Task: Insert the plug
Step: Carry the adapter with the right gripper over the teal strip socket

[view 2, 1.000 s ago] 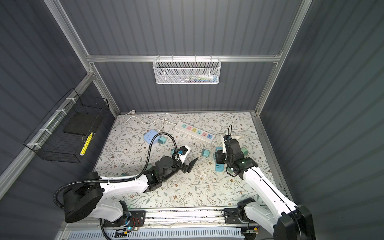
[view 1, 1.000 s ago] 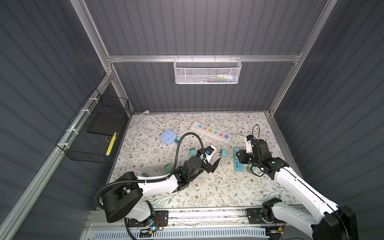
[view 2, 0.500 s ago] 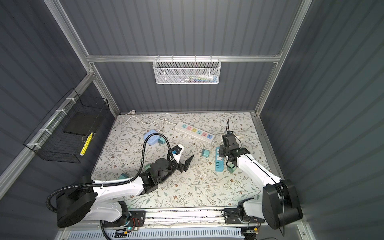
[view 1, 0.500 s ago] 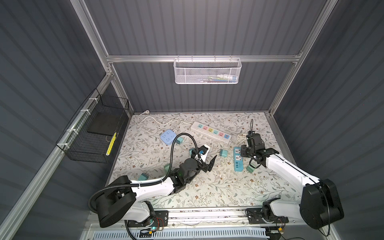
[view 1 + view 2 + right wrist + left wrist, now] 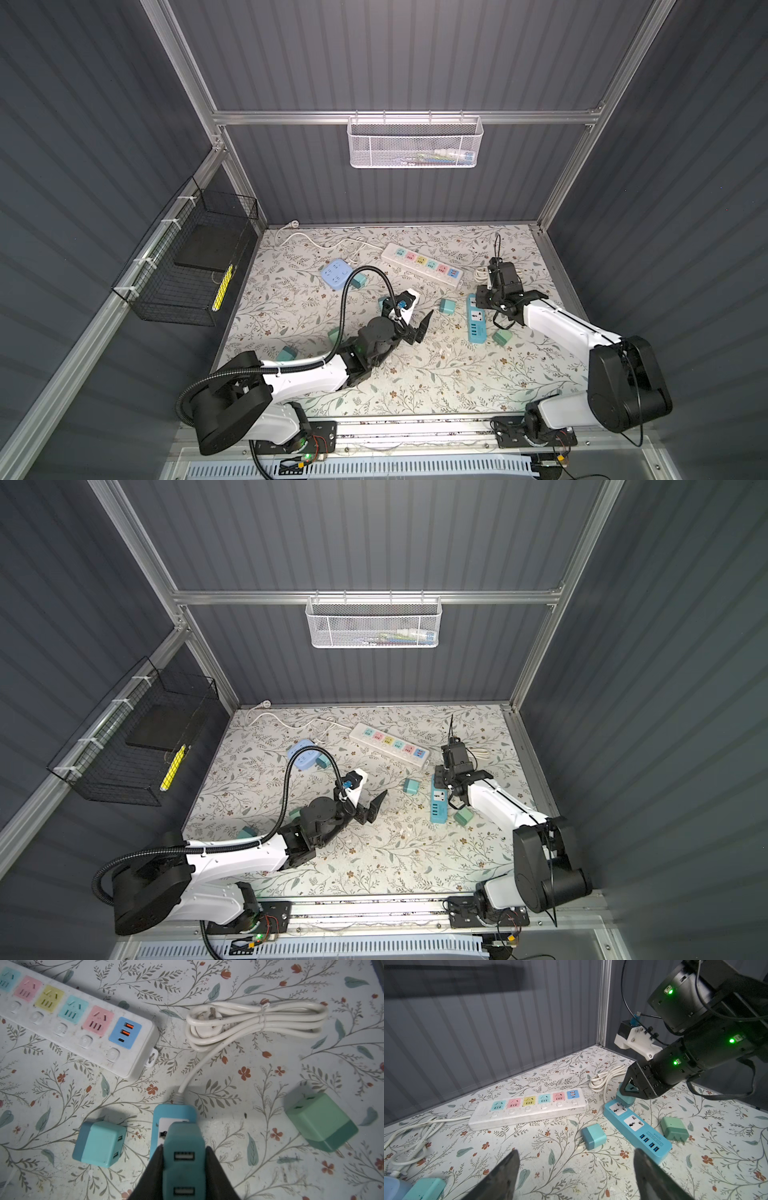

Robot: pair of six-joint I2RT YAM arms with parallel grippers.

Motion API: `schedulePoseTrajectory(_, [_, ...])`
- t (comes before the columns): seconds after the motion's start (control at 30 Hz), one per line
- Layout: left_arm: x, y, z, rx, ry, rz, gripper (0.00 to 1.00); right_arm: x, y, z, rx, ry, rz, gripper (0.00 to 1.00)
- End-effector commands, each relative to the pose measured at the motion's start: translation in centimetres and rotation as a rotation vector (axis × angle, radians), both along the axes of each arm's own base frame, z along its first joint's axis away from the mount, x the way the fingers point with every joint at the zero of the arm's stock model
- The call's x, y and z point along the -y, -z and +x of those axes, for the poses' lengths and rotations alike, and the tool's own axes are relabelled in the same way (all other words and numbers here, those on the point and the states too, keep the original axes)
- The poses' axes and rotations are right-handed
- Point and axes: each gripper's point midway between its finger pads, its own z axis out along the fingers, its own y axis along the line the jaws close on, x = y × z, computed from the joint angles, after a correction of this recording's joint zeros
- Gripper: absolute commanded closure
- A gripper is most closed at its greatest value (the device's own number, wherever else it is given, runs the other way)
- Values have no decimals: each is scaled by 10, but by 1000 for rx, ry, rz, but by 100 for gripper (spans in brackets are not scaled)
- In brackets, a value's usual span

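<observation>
Right gripper (image 5: 184, 1153) pinching teal plug (image 5: 182, 1136) at blue strip (image 5: 636, 1126); misaligned prongs could jam, shoving strip. Left gripper (image 5: 575, 1167) spread.

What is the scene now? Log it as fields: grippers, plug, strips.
right gripper: shut on teal cube USB charger plug
plug position: over cord-end socket of blue plastic power strip; seating unclear
left gripper: open, empty
other strip: long white plastic power strip, pastel sockets empty
loose: green cube charger beside blue strip
</observation>
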Motion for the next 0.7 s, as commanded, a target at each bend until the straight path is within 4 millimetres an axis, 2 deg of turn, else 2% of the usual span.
schedulePoseTrajectory(0.0, [-7,-6,4,15,-23,-29,14,-3,-1,7,-12,-5,11,90])
schedulePoseTrajectory(0.3, [-9,-8,4,17,-21,-41,14,5,14,-7,-87,48,-2,92])
schedulePoseTrajectory(0.67, [-11,-10,5,23,-19,-54,14,11,19,-16,-125,45,-36,91])
